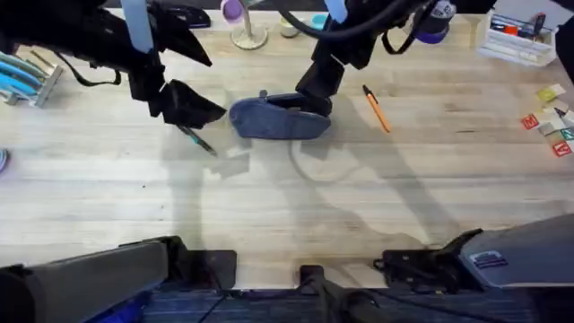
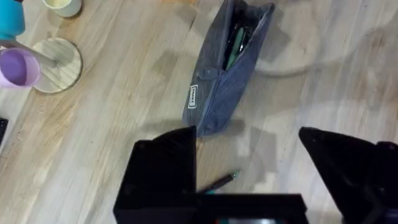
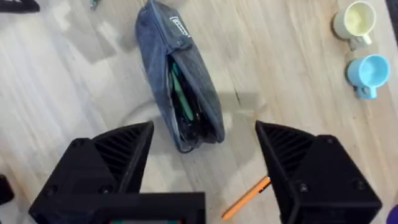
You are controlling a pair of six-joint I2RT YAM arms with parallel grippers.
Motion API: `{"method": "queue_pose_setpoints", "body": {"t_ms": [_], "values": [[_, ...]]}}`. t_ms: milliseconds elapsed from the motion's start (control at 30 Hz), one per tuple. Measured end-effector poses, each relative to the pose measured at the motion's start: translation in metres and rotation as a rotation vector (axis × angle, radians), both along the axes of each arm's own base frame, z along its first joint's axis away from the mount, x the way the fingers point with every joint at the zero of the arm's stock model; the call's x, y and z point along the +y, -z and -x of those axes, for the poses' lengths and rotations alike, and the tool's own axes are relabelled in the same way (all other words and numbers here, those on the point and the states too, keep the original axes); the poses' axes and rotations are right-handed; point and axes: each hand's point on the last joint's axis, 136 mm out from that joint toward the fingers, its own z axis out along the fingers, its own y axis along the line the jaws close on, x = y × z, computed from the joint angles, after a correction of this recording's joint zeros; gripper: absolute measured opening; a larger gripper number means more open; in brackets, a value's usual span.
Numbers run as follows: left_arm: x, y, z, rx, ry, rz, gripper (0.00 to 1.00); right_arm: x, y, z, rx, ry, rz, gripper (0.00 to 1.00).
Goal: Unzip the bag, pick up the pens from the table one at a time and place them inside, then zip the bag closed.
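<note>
One bag (image 1: 278, 118) lies unzipped — two pens (image 1: 376, 109) outside it, both end effectors (image 2: 249, 162) gaping, empty.

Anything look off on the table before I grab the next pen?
Nothing spilled or damaged. The bag lies unzipped with items already inside; the orange pen and dark pen lie on the table on opposite sides of it.

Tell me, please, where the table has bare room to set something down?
The wide stretch of table nearer the arm bases, below the bag, is bare. It is crowded around the bag, where both claws, the dark pen and the orange pen sit.
</note>
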Motion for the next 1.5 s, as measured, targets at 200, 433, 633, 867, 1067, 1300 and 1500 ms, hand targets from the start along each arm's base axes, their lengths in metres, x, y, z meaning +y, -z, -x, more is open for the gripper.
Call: {"method": "queue_pose_setpoints", "body": {"t_ms": [200, 433, 633, 867, 1067, 1300, 1500], "values": [[0.0, 0.0, 0.0, 0.002, 0.0, 0.0, 0.993, 0.002, -0.002, -0.003, -0.019, -0.011, -0.005, 0.628], [0.0, 0.0, 0.0, 0.002, 0.0, 0.0, 0.993, 0.008, 0.026, 0.011, 0.079, -0.129, 0.029, 0.031], [0.0, 0.0, 0.0, 0.001, 0.0, 0.0, 0.993, 0.015, 0.067, 0.006, 0.133, -0.242, 0.081, 0.03], [0.0, 0.0, 0.0, 0.001, 0.0, 0.0, 0.993, 0.019, 0.095, -0.001, 0.154, -0.297, 0.108, 0.03], [0.0, 0.0, 0.0, 0.001, 0.0, 0.0, 0.993, 0.028, 0.116, -0.016, 0.133, -0.311, 0.105, 0.029], [0.0, 0.0, 0.0, 0.001, 0.0, 0.0, 0.993, 0.035, 0.132, -0.025, 0.129, -0.319, 0.102, 0.03], [0.0, 0.0, 0.0, 0.001, 0.0, 0.0, 0.993, 0.036, 0.133, -0.026, 0.125, -0.324, 0.102, 0.03]]}}
